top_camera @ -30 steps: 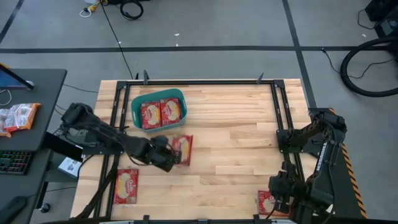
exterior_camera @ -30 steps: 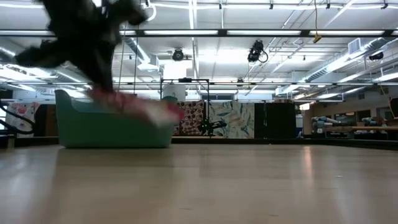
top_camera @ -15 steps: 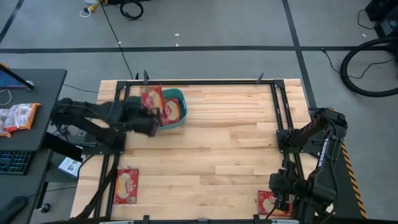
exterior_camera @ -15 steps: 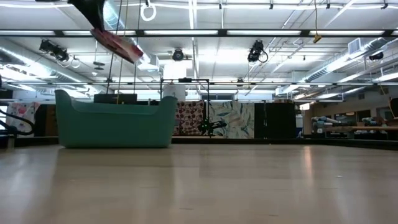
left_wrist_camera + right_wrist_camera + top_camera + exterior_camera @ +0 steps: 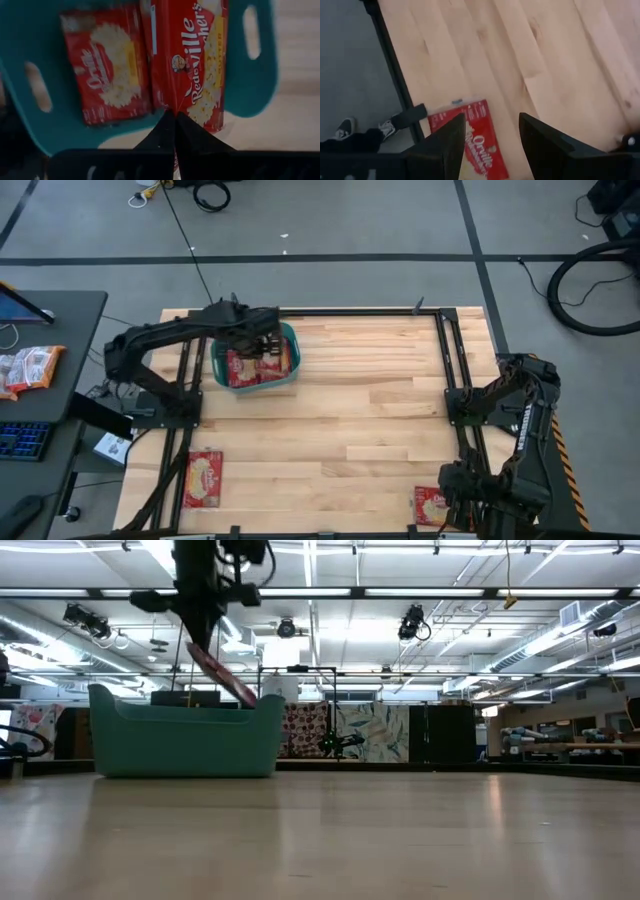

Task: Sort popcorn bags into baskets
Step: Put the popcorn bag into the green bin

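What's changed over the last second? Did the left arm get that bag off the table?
Yes. The left gripper lifted a popcorn bag off the table beside the basket, swung it up and away, and now holds it, shut on its edge, above the basket. Two bags lie inside as before. The right gripper stayed open over the bag at the near right corner; the near-left bag hasn't moved.
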Available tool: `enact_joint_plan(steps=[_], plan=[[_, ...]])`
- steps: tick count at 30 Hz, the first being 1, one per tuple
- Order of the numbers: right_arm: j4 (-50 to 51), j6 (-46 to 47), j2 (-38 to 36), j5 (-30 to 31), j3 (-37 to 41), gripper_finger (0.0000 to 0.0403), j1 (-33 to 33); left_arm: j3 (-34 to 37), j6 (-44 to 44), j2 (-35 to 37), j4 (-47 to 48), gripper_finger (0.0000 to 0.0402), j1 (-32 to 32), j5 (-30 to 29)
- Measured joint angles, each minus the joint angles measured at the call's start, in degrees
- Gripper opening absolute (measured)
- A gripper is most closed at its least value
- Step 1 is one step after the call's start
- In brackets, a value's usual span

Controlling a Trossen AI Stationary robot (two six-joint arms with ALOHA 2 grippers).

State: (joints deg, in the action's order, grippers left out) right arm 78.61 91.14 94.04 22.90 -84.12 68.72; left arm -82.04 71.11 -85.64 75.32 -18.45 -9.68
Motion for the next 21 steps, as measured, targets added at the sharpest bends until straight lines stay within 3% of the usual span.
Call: enact_joint_plan(steps=[4,9,15,18,21], plan=[[0.76,4.56,0.02,-0.31,0.00,0.0190,1.94,-0.01,-3.78,-4.94,-0.21,0.0002,-2.92,5.83],[0.96,9.85,0.02,-0.31,0.00,0.0189,4.24,0.00,-3.06,-10.12,-2.09,0.0003,-4.61,4.50],[2.00,14.86,0.02,-0.23,0.00,0.0189,6.21,-0.02,-0.57,-13.80,-13.33,0.0007,-5.28,5.20],[3.00,15.37,0.02,-0.15,0.00,0.0189,6.28,-0.04,-1.78,-15.49,-14.69,0.0020,-5.27,8.17],[4.50,15.24,0.02,0.01,0.00,0.0189,6.25,-0.04,-2.25,-16.42,-13.71,0.0043,-4.95,7.21]])
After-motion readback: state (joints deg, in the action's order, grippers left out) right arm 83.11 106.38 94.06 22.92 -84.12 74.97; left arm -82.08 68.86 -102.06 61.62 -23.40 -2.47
